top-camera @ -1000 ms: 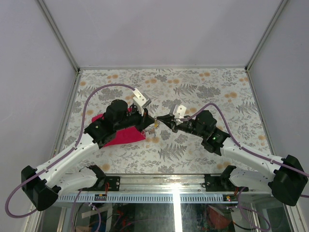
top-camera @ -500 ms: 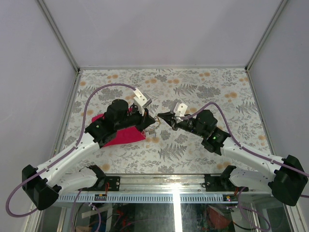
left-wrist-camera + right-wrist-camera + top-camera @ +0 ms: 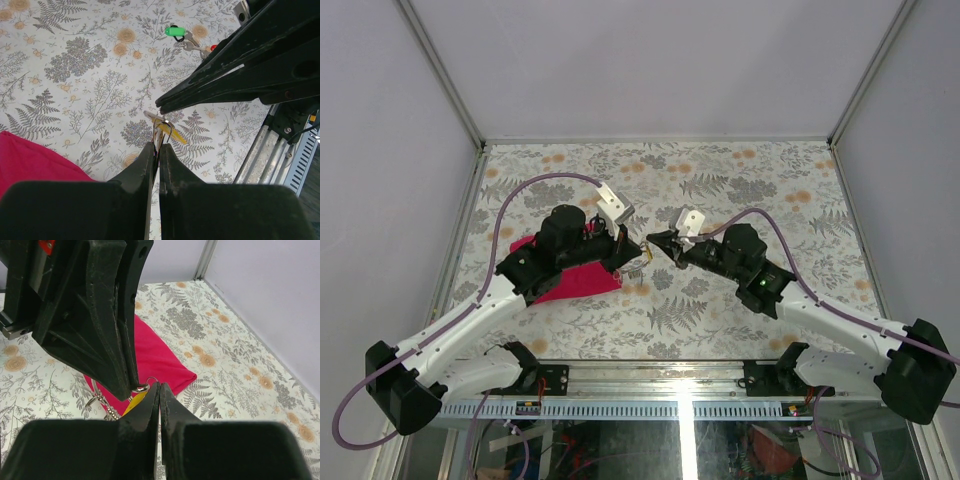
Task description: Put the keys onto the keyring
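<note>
My left gripper (image 3: pixel 159 146) is shut on the keyring (image 3: pixel 163 125), a thin silvery wire loop with a yellow-tagged key (image 3: pixel 173 135) hanging from it, held well above the table. In the top view the left gripper (image 3: pixel 626 250) and the right gripper (image 3: pixel 653 241) nearly meet tip to tip. The right gripper (image 3: pixel 159 386) is shut, its tip beside the keyring (image 3: pixel 140 388) and the yellow tag (image 3: pixel 134 403); nothing shows between its jaws. A green-tagged key (image 3: pixel 175 31) and a red-tagged one (image 3: pixel 213 48) lie together on the table beyond the right gripper's fingers (image 3: pixel 210 85).
A magenta cloth (image 3: pixel 570 282) lies under my left arm; it also shows in the right wrist view (image 3: pixel 160 352). A silver clasp (image 3: pixel 99 401) hangs from the ring. The table's metal front rail (image 3: pixel 295 150) runs along the front edge.
The right gripper has barely moved, its tip still beside the keyring. The left gripper has kept hold of the ring, almost still.
</note>
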Robot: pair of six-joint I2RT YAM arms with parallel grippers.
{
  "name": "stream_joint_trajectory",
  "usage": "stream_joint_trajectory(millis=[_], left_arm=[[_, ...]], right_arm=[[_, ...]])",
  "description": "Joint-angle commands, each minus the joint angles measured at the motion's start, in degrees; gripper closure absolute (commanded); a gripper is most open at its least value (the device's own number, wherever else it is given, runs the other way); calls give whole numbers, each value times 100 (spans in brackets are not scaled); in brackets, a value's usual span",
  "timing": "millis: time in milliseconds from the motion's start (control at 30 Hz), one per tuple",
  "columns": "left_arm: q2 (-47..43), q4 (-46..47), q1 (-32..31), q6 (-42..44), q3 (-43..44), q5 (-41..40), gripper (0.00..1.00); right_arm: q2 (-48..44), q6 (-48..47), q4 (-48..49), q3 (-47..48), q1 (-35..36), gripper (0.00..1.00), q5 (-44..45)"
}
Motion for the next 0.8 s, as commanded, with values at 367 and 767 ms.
stream_joint_trajectory(millis=[367, 767], left_arm=[[43, 2, 20, 123, 240, 453, 100], [36, 47, 34, -12, 242, 365, 100]], right_arm=[[-72, -28, 292, 173, 31, 66, 1170], [-1180, 52, -1005, -212, 31, 55, 564]])
